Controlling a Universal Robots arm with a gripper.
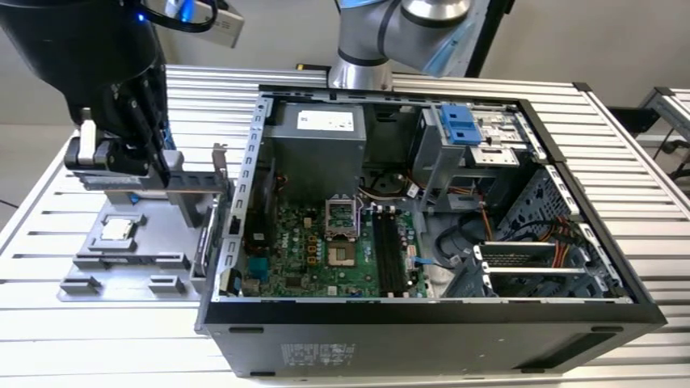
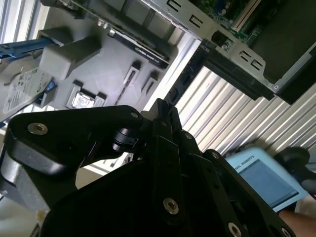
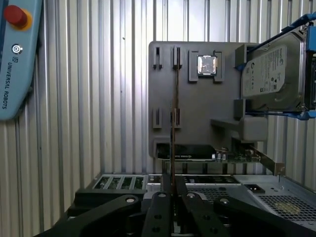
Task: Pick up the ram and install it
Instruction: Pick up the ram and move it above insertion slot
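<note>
Pick-up step. The ram [image 3: 174,113], seen edge-on over the tray [image 3: 202,113], appears to be clamped by the gripper [image 3: 174,195]; the motherboard slots [image 1: 386,242] are not yet filled.

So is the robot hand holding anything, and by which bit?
It looks so: the hand pinches the ram by one edge, a finger on each flat side, over the tray.

Exterior view looks down from afar; both wrist views share the tray [image 2: 118,49] [image 3: 197,108].
</note>
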